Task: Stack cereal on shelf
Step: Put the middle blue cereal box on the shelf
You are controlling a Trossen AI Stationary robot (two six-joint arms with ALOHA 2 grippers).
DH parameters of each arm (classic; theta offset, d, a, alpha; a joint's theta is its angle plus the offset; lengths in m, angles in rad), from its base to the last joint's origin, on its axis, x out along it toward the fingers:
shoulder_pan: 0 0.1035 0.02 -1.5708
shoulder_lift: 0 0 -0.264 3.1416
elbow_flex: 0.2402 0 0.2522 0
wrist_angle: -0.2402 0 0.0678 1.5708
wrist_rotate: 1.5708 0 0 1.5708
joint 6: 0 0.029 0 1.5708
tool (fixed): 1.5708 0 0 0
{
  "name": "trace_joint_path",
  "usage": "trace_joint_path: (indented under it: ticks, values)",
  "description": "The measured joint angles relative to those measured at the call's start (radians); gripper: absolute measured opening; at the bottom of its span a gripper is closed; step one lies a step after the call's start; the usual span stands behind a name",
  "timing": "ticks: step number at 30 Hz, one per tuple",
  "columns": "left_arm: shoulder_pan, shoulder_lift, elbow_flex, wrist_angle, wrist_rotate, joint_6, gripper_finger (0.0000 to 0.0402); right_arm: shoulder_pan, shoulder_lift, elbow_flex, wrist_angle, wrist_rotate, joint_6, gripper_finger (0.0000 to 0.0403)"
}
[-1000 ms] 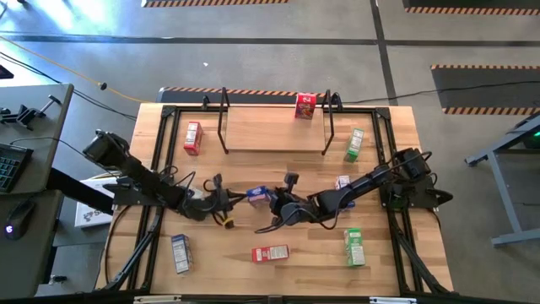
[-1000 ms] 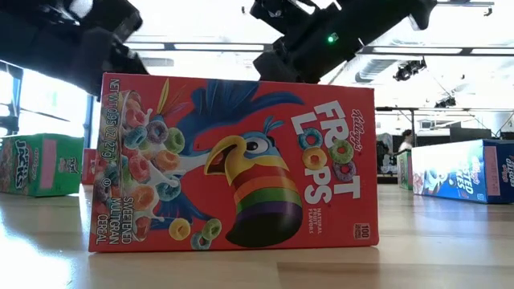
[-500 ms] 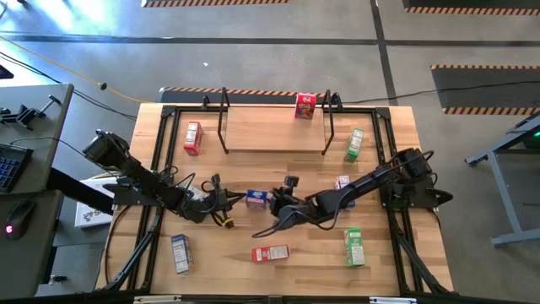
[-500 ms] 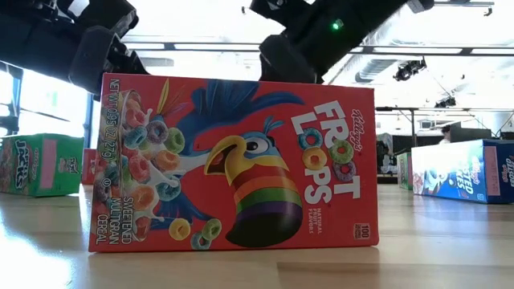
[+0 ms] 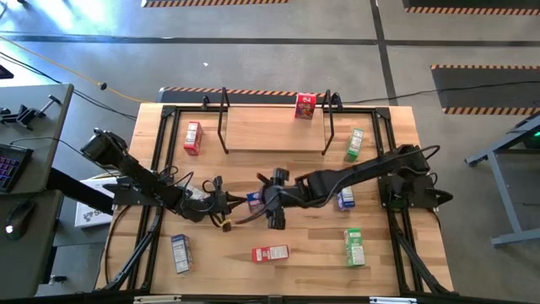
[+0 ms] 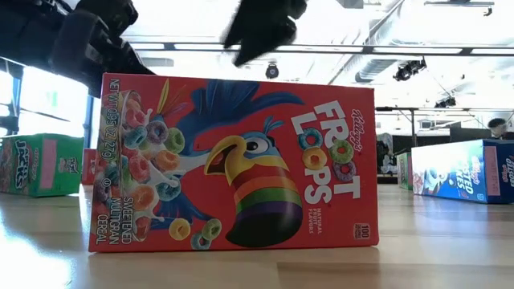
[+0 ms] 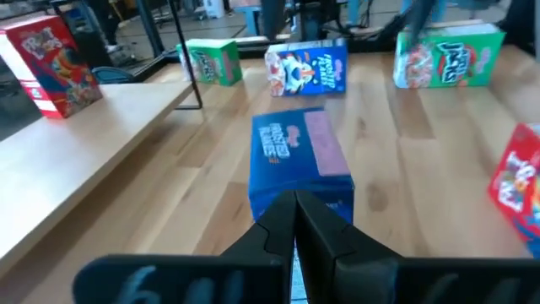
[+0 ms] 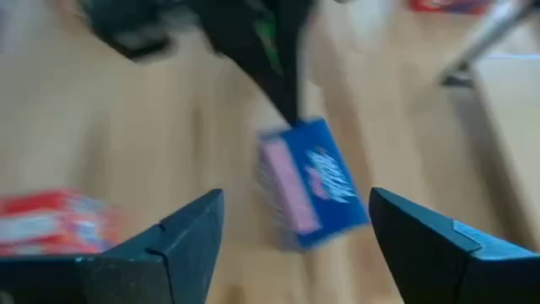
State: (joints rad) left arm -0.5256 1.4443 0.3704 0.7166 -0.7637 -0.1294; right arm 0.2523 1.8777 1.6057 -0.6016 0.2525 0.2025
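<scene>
A small blue cereal box [image 5: 255, 202] stands upright on the table's middle, its pink panel up [image 7: 300, 162]. My left gripper [image 5: 224, 203] is shut, its tips at the box's side nearest the table's left. My right gripper [image 5: 271, 200] hovers open by the box's other side; in its wrist view the box [image 8: 313, 182] shows between the spread fingers, untouched. The shelf [image 5: 274, 128] stands at the far edge with one red cereal box [image 5: 305, 105] upright on its right end. My left gripper's shut fingertips [image 7: 294, 203] point level from the table's left at the blue box's side. I cannot tell whether they touch that side or stop just short of it. The box stands upright on the table.
Loose cereal boxes lie around: red [image 5: 193, 137] far left, green [image 5: 355, 143] far right, blue [image 5: 344, 198] under the right arm, green [image 5: 353, 247], red [image 5: 270, 253] and blue [image 5: 180, 253] near the front. The red one [image 6: 233, 160] fills the low view.
My right gripper has opened and risen a little, still beside the blue box. My left gripper has stayed shut at the box's other side.
</scene>
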Motion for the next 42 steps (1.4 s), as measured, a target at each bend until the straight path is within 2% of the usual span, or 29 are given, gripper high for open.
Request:
trace_joint_path:
  ticks: [10, 16, 20, 27, 38, 42]
  values:
    - [0.002, -0.152, -0.121, 0.05, 0.041, -0.012, 0.0001, -0.076, 0.067, 0.017, 0.034, -0.177, -0.12, 0.0282]
    - [0.019, -0.246, -0.16, 0.051, 0.05, 0.053, 0.0001, -0.102, 0.086, 0.017, 0.079, -0.191, -0.16, 0.0282]
    - [0.064, -0.31, -0.16, 0.035, 0.117, 0.075, 0.0001, -0.117, 0.089, 0.017, 0.067, -0.203, -0.176, 0.0282]
    - [0.122, -0.339, -0.16, 0.008, 0.182, 0.087, 0.0001, -0.149, 0.115, 0.016, 0.056, -0.292, -0.137, 0.029]
    - [0.14, -0.339, -0.16, -0.015, 0.182, 0.025, 0.0, -0.148, 0.145, 0.016, 0.052, -0.269, -0.236, 0.0293]
    - [0.139, -0.339, -0.16, -0.016, 0.179, 0.018, 0.0, -0.148, 0.146, 0.016, 0.047, -0.274, -0.237, 0.0283]
